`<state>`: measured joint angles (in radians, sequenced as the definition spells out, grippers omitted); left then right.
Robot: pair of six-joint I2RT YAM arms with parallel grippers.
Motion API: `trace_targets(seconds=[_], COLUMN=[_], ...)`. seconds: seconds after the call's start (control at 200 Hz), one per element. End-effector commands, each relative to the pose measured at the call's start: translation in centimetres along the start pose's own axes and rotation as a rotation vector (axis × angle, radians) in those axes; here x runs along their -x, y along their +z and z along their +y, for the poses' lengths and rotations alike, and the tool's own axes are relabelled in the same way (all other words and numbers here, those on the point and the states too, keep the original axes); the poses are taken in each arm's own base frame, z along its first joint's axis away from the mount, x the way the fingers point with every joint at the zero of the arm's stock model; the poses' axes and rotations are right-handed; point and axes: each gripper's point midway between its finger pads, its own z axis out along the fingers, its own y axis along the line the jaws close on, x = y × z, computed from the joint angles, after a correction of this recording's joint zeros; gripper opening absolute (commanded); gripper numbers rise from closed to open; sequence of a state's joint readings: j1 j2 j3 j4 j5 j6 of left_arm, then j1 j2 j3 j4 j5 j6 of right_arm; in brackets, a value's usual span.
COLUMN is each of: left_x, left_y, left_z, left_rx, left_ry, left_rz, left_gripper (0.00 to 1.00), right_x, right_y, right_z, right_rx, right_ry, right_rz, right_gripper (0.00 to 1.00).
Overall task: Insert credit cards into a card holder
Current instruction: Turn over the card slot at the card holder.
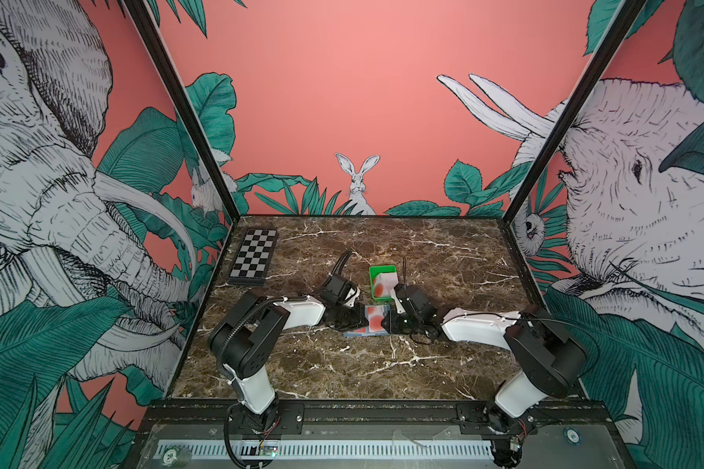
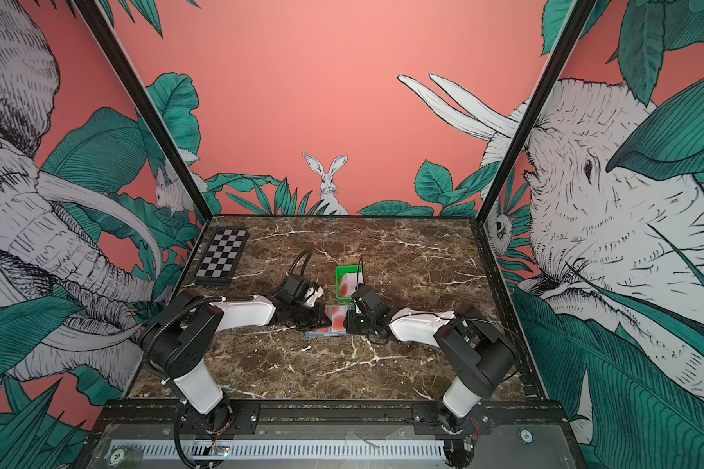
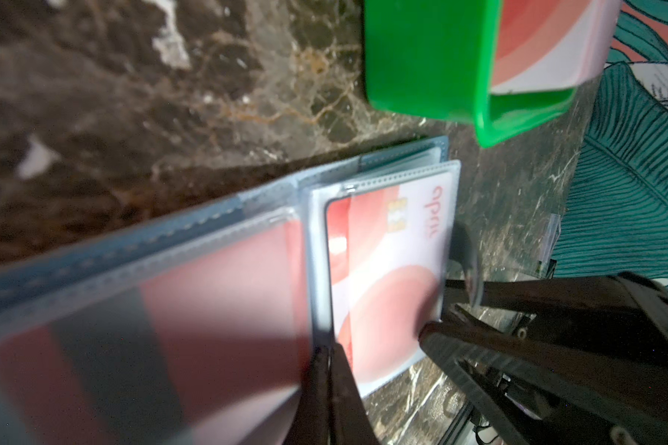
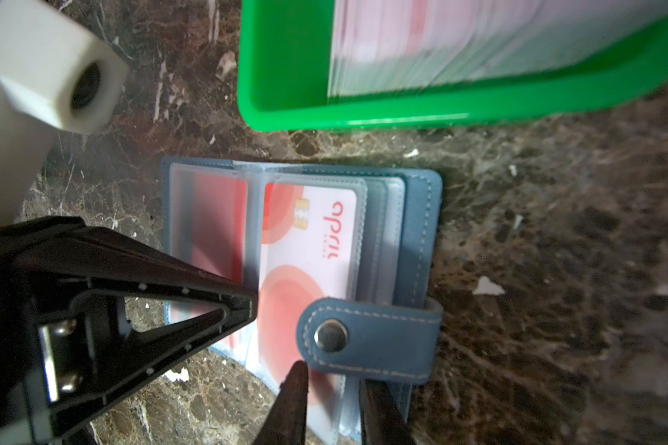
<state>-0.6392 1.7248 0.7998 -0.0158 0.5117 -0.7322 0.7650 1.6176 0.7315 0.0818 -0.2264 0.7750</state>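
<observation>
Card holder (image 4: pixel 417 239) lies open mid-way across the table (image 1: pixel 342 365), beside the green tray (image 4: pixel 363 115). Your left gripper (image 3: pixel 326 358) pinches its sleeve. Your right gripper (image 4: pixel 336 393) straddles the end of the credit card (image 4: pixel 305 246), jaws narrow, grip unclear.

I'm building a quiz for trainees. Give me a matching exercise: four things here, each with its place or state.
1 checkerboard
2 green tray
3 card holder
4 left gripper

a lies open
b shut on a clear sleeve
c far left table corner
d holds stacked cards

Pairs: 1-c, 2-d, 3-a, 4-b
</observation>
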Motion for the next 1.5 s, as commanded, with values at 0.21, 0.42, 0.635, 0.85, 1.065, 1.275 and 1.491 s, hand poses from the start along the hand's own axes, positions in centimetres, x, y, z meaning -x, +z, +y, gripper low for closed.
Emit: trace_targets(seconds=[0.21,0.42,0.635,0.85,1.065,1.275,1.491], left_x=[-0.6,-0.5,-0.3,-0.2,-0.2,0.1,0.9], left_y=[0.7,0.6,0.5,0.3,0.2,-0.2,-0.7], left_z=[0.6,0.3,-0.1,-0.6,-0.7,-1.3,-2.3], left_rx=[0.029,0.018,0.0,-0.02,-0.025,-0.051,-0.125], left_ry=[-0.009,-0.009,-0.011,-0.011,-0.013,-0.016,-0.042], left_rz=[0.024,0.019,0.014,0.011,0.01,-0.002,-0.027], left_gripper=[0.07,0.07,0.07,0.06,0.06,0.06,0.06], right_x=[0.7,0.9,0.9,1.8,1.8,1.9,2.1], right_y=[-0.2,-0.3,-0.3,-1.5,-1.4,-1.5,-1.4], right_z=[1.4,1.8,2.2,3.8,4.2,4.7,5.3], right_rx=[0.063,0.075,0.069,0.099,0.101,0.106,0.108], right_ry=[-0.02,-0.029,-0.042,-0.066,-0.076,-0.086,-0.099], right_rz=[-0.026,-0.026,-0.024,-0.053,-0.05,-0.048,-0.046], right_gripper=[0.22,0.23,0.24,0.25,0.25,0.25,0.27])
